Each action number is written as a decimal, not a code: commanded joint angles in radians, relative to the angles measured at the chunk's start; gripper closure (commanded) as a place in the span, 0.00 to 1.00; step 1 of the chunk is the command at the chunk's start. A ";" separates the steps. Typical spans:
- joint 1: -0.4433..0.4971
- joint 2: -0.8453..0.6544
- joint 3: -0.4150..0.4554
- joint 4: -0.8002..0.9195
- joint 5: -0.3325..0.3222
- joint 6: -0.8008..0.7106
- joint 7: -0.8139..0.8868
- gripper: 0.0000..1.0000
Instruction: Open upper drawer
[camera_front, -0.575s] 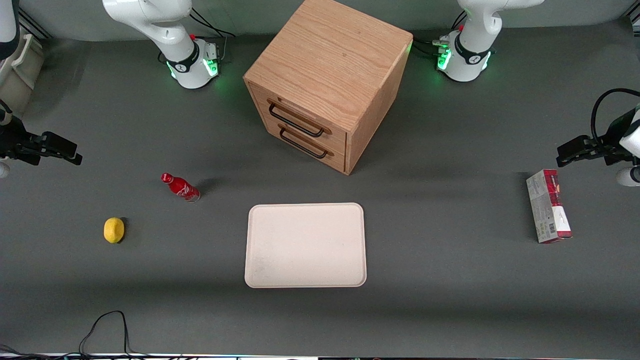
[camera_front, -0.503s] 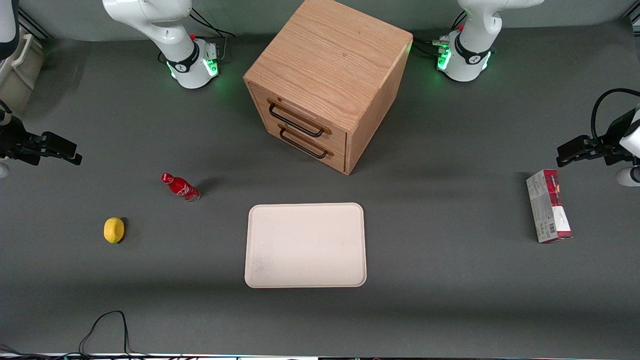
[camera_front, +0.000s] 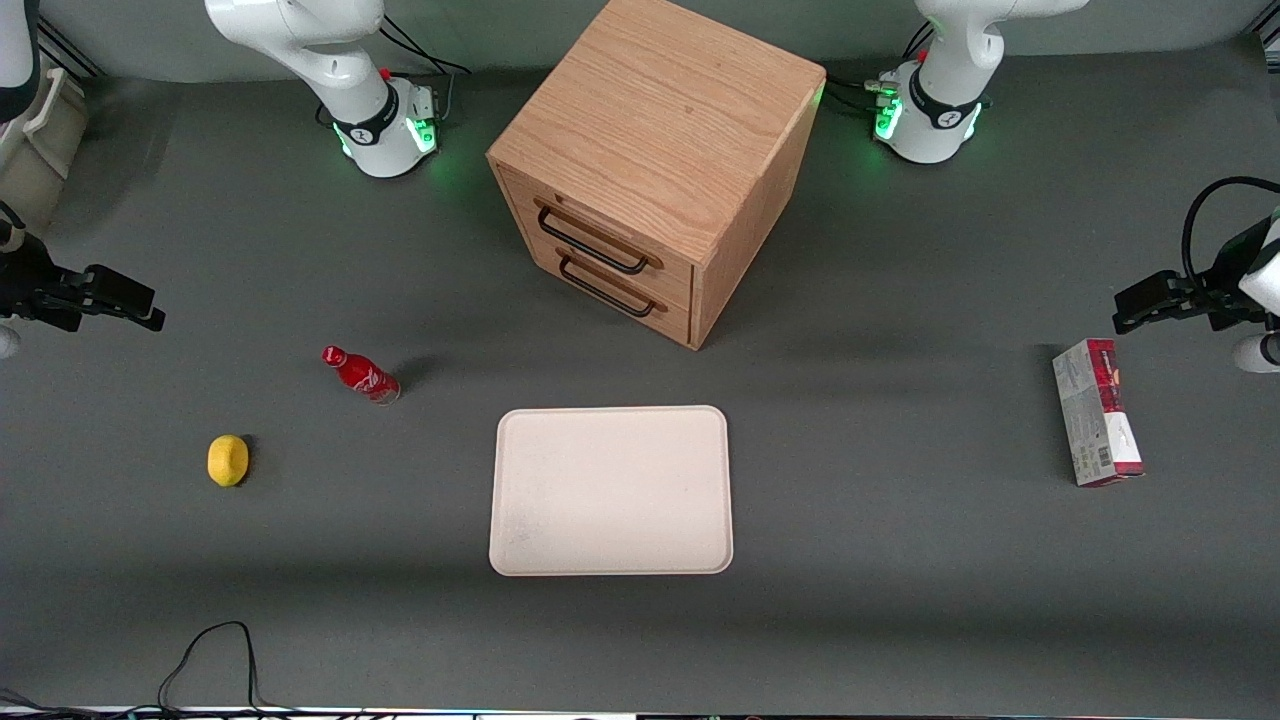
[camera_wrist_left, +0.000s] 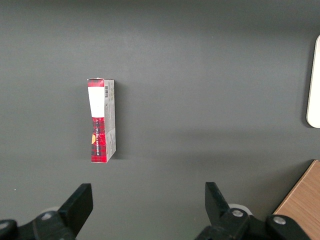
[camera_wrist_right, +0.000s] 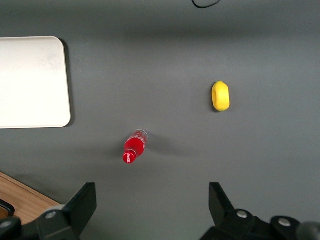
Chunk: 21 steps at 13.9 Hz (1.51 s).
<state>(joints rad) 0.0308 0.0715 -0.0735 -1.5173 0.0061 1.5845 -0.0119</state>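
The oak cabinet (camera_front: 660, 130) stands at the middle of the table, farther from the front camera than the tray. Its upper drawer (camera_front: 612, 232) is shut, with a long dark bar handle (camera_front: 590, 243) on its front. The bottom drawer (camera_front: 625, 290) below it is shut too. My right gripper (camera_front: 150, 308) hangs above the table toward the working arm's end, well apart from the cabinet. In the right wrist view the gripper (camera_wrist_right: 151, 200) is open and empty, and a corner of the cabinet (camera_wrist_right: 22, 200) shows.
A red bottle (camera_front: 362, 374) (camera_wrist_right: 134, 147) stands between my gripper and the cabinet. A yellow lemon (camera_front: 228, 460) (camera_wrist_right: 220, 95) lies nearer the front camera. A cream tray (camera_front: 610, 490) lies in front of the cabinet. A red and grey box (camera_front: 1096, 425) lies toward the parked arm's end.
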 joint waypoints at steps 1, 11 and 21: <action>0.062 0.094 0.003 0.116 0.000 -0.011 0.006 0.00; 0.472 0.231 0.023 0.218 0.006 -0.004 -0.023 0.00; 0.708 0.119 0.023 -0.076 0.006 0.169 -0.350 0.00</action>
<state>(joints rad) 0.7134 0.2794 -0.0390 -1.4490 0.0082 1.6684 -0.2629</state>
